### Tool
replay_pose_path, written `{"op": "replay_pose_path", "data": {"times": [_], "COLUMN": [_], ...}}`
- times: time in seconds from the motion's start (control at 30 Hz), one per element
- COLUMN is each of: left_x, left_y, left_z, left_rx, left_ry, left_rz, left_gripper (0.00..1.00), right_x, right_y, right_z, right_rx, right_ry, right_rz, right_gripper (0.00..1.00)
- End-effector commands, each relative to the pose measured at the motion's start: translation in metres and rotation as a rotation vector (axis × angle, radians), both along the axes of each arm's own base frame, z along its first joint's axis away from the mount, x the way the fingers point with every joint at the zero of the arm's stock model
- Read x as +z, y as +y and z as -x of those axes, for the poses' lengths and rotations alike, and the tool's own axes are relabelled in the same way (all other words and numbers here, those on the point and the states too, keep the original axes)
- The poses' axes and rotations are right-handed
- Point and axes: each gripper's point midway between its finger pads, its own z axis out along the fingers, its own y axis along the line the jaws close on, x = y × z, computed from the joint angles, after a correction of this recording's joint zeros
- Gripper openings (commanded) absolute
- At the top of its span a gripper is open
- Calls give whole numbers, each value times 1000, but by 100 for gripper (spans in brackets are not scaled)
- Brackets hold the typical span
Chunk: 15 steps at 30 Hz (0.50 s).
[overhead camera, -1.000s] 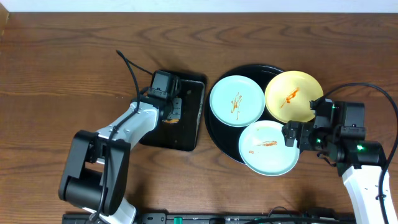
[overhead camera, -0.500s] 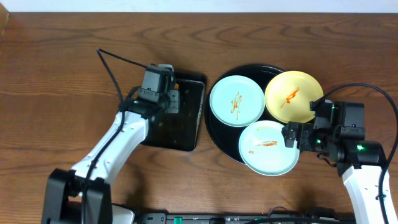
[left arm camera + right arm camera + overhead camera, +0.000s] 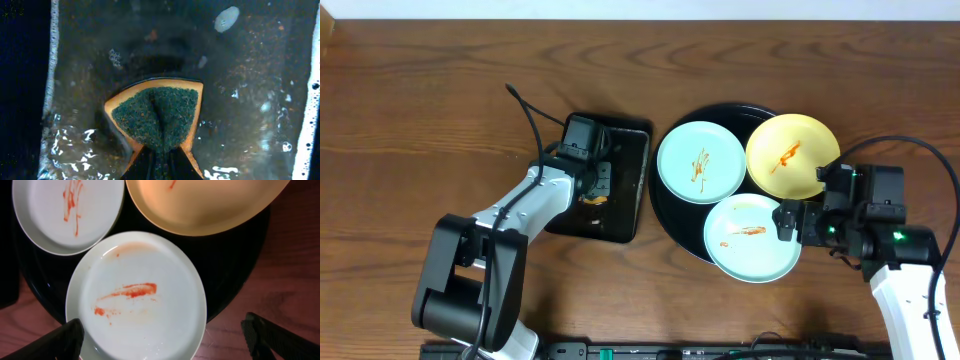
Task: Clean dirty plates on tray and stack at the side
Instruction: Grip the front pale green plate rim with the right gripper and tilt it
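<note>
Overhead cam is showing a dark brown wood-grain counter (image 3: 420, 100), w/ a pale strip (image 3: 640, 8) running along its far edge, possibly a wall.

The round tray (image 3: 672, 215) is sitting right of centre, carrying all three plates, each streaked orange-red. The far mint plate (image 3: 701, 162) is lying fully inside. The yellow plate (image 3: 792, 155) is hanging over the rim on the right. The near mint plate (image 3: 752, 238) is hanging over the front rim.

The right end effector (image 3: 162, 330) is hovering at that near plate's edge, fingers spread wide, approx. half the plate's width apart.

The left end effector (image 3: 592, 185) is reaching into the rectangular tray (image 3: 630, 150), just left of the round one. Left wrist cam: it is pinching a folded sponge (image 3: 157, 115), green scourer up, over a wet, bubbly tray floor.
</note>
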Motion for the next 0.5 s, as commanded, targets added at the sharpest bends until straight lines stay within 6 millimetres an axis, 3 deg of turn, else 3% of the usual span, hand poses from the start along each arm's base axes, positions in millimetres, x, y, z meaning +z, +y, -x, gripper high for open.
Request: {"op": "replay_pose_path", "data": {"times": [0.0,0.17,0.27,0.37,0.47], "left_x": [13,52,76,94,105], "left_y": [-8,-12,-11,-11,-10], "left_z": [1,-1,0,1,3], "left_rx": [-3,2,0,-1,-2], "left_ry": [-18,-104,-157,-197,-224], "left_rz": [52,100,116,128,137], "left_gripper": [8,8,8,9,9], "right_x": [-1,-17,-28,-41,-55], "right_y": [3,3,3,3,3], "right_z": [-1,3,2,1,-1], "right_rx": [5,4,3,3,3], "right_ry": [20,99,146,197,242], "right_rz": [-8,-8,-9,-11,-13], "right_gripper": [99,99,87,68,66]}}
